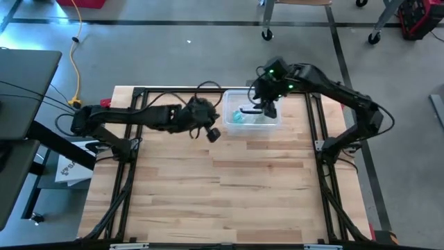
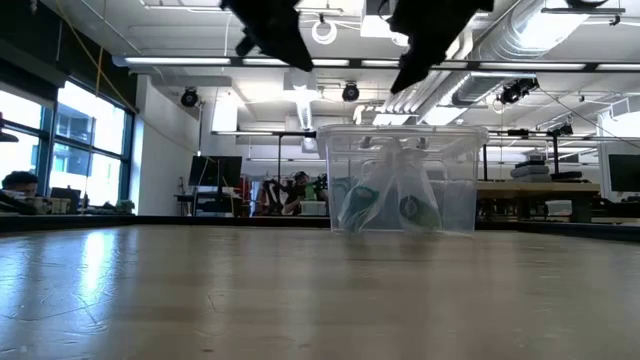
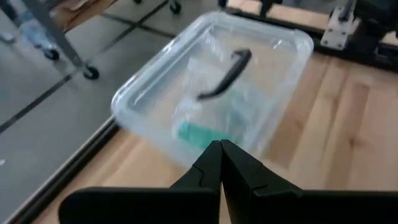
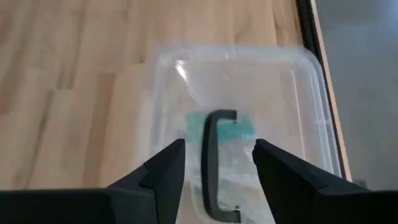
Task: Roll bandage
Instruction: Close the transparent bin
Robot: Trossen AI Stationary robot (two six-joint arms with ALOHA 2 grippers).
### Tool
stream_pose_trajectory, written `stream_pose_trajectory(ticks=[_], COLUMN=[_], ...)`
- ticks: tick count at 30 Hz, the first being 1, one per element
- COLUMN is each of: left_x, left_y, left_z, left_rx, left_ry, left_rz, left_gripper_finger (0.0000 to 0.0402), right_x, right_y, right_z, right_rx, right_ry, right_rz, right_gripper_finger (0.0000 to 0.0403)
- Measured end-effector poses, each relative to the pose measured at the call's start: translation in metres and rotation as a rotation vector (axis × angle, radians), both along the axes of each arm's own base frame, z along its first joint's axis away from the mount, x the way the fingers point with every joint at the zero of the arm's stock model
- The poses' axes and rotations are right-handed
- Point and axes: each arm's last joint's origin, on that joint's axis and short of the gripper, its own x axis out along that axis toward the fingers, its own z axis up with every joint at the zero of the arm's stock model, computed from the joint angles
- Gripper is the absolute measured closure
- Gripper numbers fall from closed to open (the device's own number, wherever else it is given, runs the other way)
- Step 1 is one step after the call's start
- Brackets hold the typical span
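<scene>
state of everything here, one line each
clear plastic bin: upright at the table's far edge, lid on
bagged bandage: lying inside the bin, in a clear bag
dark handle-shaped piece: above the bag, on the bin's lid
right gripper: open, over the bin
left gripper: shut, beside the bin

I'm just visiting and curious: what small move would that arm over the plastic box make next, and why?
Probably lower the right end effector to the clear bin's lid: its fingers stand open directly above the bagged teal bandage and grip nothing. The left end effector is moving, shut, beside the bin.
</scene>
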Motion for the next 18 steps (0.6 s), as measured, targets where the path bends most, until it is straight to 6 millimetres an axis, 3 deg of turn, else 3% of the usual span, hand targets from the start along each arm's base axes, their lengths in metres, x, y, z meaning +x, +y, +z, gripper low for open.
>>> stream_pose_trajectory(ticks=[3, 6, 9, 12, 15, 18], left_x=[0.016, 0.033, 0.046, 0.053, 0.057, 0.059], left_y=[0.020, 0.043, 0.066, 0.086, 0.101, 0.111], left_z=[-0.010, -0.026, -0.043, -0.065, -0.087, -0.099], left_rx=[0.015, 0.063, 0.095, 0.056, 0.019, 0.006], left_ry=[-0.017, -0.017, -0.029, 0.007, 0.054, 0.085], left_rz=[-0.039, -0.045, -0.013, -0.018, -0.011, 0.008], left_gripper_finger=[0.0401, 0.0401, 0.0401, 0.0401, 0.0402, 0.0402], right_x=[-0.022, -0.044, -0.063, -0.081, -0.091, -0.095], right_y=[0.000, -0.001, -0.002, 0.001, 0.002, 0.003], right_z=[0.004, -0.007, -0.034, -0.074, -0.114, -0.137], right_rx=[0.018, 0.003, 0.012, 0.041, 0.061, 0.047], right_ry=[-0.065, -0.128, -0.159, -0.171, -0.200, -0.263], right_rz=[0.004, -0.049, -0.137, -0.218, -0.272, -0.289], right_gripper_finger=[0.0227, 0.0249, 0.0283, 0.0320, 0.0349, 0.0370])
